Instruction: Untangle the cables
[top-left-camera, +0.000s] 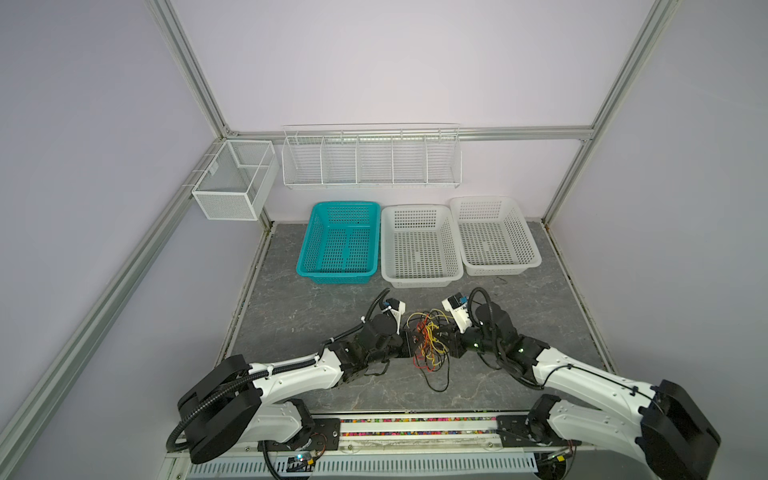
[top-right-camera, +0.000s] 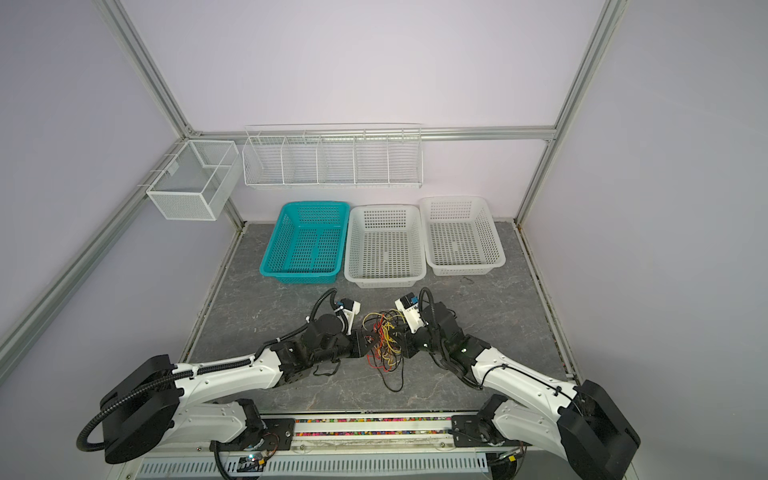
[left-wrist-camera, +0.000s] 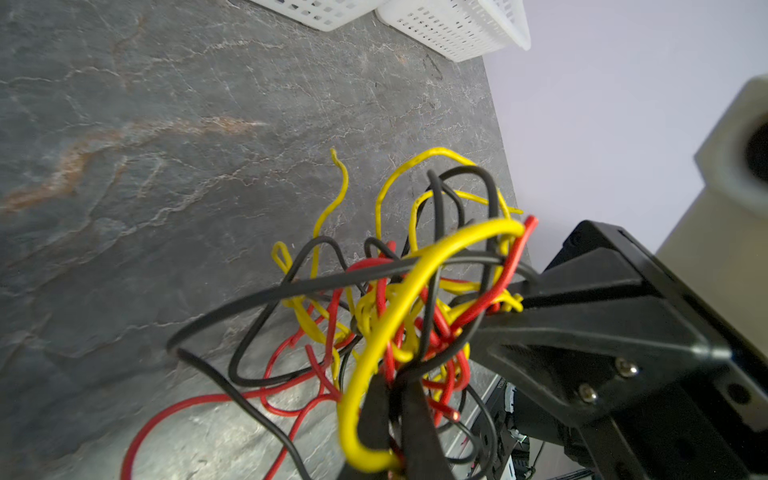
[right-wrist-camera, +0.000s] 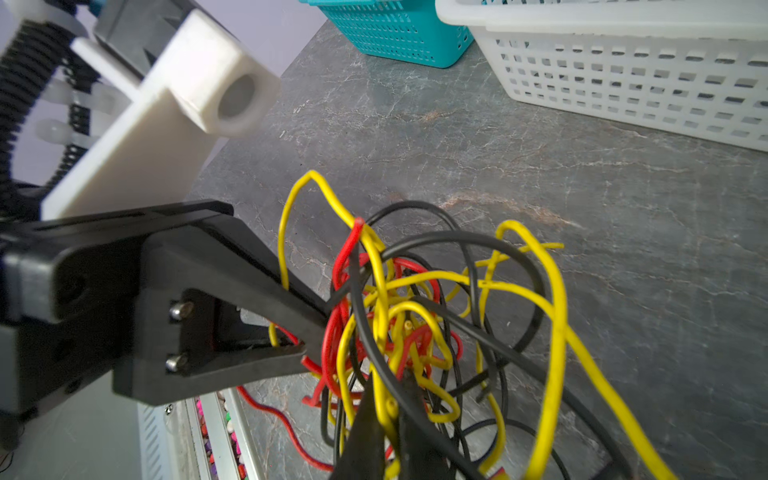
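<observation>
Now, on the left of both top views, your left gripper (top-left-camera: 413, 344) reaches in from the lower left and sits at the left edge of a tangle of thin black, yellow and red cables (top-left-camera: 428, 340). Its jaws are closed on the tangle. In the left wrist view its two black fingers (left-wrist-camera: 372, 415) pinch red and black strands, and a yellow loop curls round them.

The cables hang bunched in the lower middle of the frame above the dark grey stone-patterned table (top-left-camera: 316, 307), between the two grippers. Loops arch up from the bundle, and loose black and red ends trail toward the bottom of the frame.

To the right, your right gripper (top-left-camera: 444, 336) comes in from the lower right and meets the tangle's right edge. Its jaws are closed too, clamped on yellow and red strands.

Well behind the tangle, a row runs left to right: a teal perforated plastic basket (top-left-camera: 345, 203), a white perforated plastic basket (top-left-camera: 415, 208) and a second white basket (top-left-camera: 482, 199).
</observation>
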